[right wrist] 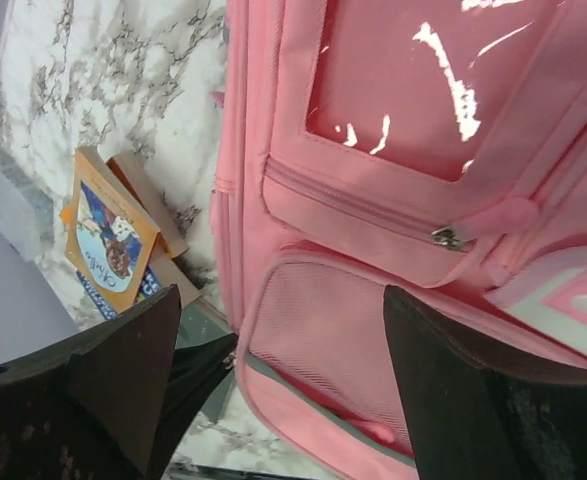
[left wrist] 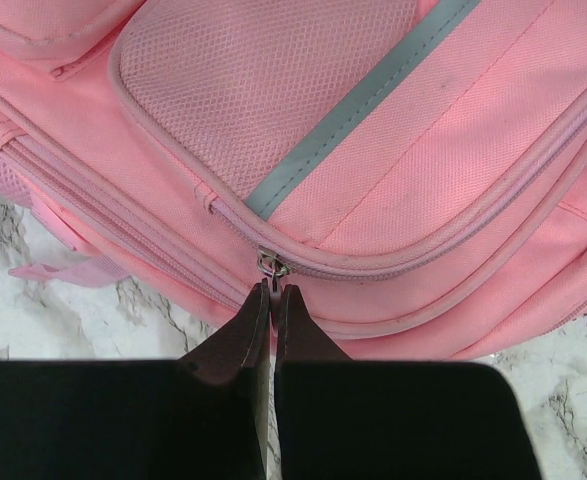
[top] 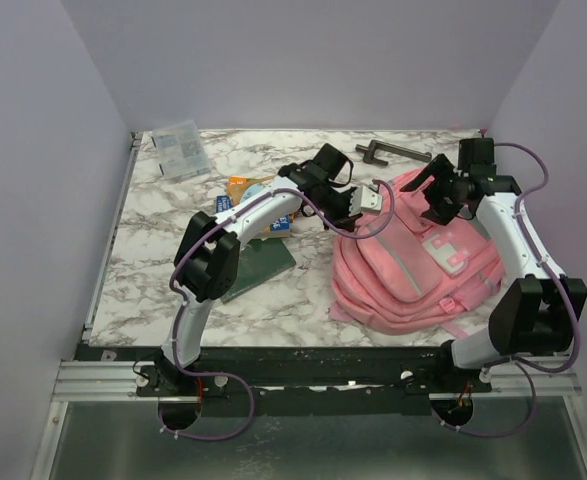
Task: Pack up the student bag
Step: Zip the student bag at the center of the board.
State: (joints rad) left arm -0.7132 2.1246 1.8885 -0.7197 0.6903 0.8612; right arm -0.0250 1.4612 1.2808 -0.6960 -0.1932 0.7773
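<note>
The pink student bag [top: 413, 262] lies flat on the right half of the marble table, front pockets up. My left gripper [top: 361, 203] is at the bag's left edge. In the left wrist view the left gripper [left wrist: 273, 292] is shut, its tips pinching the metal zipper pull [left wrist: 271, 264] of a grey-trimmed front pocket [left wrist: 393, 150]. My right gripper [top: 439, 197] hovers over the bag's far end. In the right wrist view the right gripper [right wrist: 283, 335] is wide open and empty above the mesh pocket [right wrist: 313, 330].
A stack of books [top: 248, 203] and a dark green book [top: 260, 265] lie left of the bag; the books also show in the right wrist view [right wrist: 113, 235]. A clear packet [top: 181, 148] lies at the far left. A black tool [top: 393, 151] lies at the far edge.
</note>
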